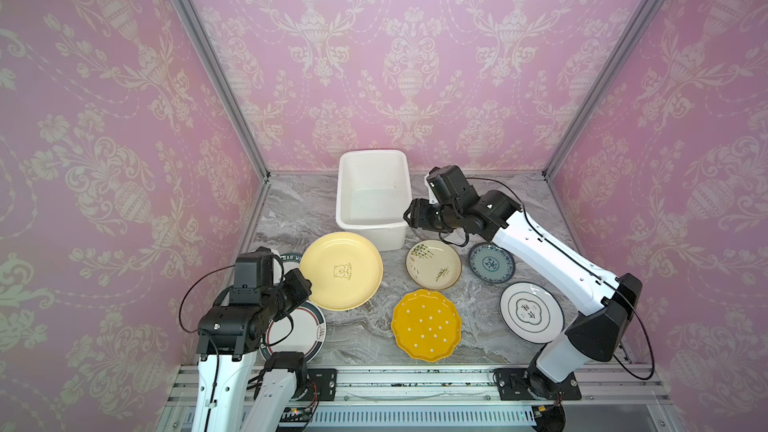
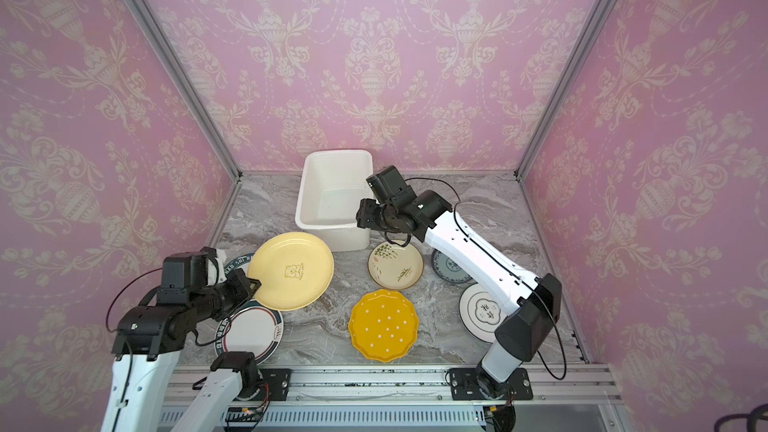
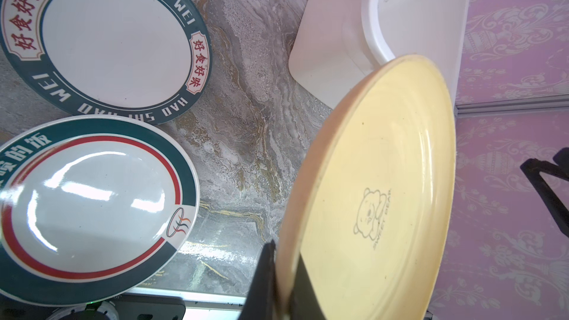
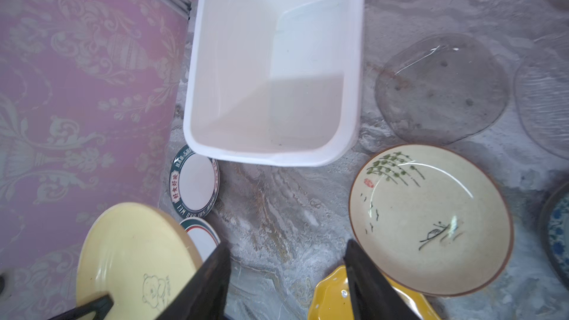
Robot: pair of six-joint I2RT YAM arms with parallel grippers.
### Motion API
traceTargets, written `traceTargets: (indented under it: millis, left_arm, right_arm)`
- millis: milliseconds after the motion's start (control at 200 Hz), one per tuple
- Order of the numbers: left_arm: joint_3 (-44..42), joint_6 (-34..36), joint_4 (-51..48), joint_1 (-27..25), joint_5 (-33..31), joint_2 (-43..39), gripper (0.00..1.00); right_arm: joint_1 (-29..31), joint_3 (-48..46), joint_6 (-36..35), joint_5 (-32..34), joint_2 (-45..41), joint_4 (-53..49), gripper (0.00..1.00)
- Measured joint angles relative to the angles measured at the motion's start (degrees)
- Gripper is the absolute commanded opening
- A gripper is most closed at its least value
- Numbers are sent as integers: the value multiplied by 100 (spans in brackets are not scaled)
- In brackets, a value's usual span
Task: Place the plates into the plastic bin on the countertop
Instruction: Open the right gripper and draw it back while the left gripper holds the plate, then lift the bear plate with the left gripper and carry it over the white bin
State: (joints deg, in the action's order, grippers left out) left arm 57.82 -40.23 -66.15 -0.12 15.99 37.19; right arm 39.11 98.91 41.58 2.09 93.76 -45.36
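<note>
My left gripper is shut on the rim of the pale yellow plate, which is tilted up off the countertop. The white plastic bin stands at the back. My right gripper hangs open beside the bin's near right corner, with nothing between its fingers. Lying flat are a dotted yellow plate, a cream sprig plate, a blue-patterned plate and a white dark-rimmed plate. Two green-rimmed plates lie under my left arm.
Two clear glass plates lie on the marble to the right of the bin. My right arm stretches over the blue and white plates. A ribbed aluminium rail runs along the front edge. Pink papered walls close in three sides.
</note>
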Motion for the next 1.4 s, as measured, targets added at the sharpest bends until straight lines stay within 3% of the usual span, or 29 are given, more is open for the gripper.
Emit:
traceTargets:
  millis: [170,385,630,1016,1396]
  left_arm:
    - [140,-66,4,0,2,2,0]
    - [140,-120,15,0,9,7,0]
    - [140,-236,118,0,13,107,0]
    - [258,-590,221,0,11,103,0]
    - [455,-837,223,0,-33,76,0]
  right_arm:
    - [-468,146,-166,90,466,109,58]
    - [-588,820,-330,13,1567,188,57]
    - [-588,1587,-448,72,2389,142,44]
    - [-496,1722,-457,118,2549,109,22]
    - [-142,1526,-461,181,2465,223,12]
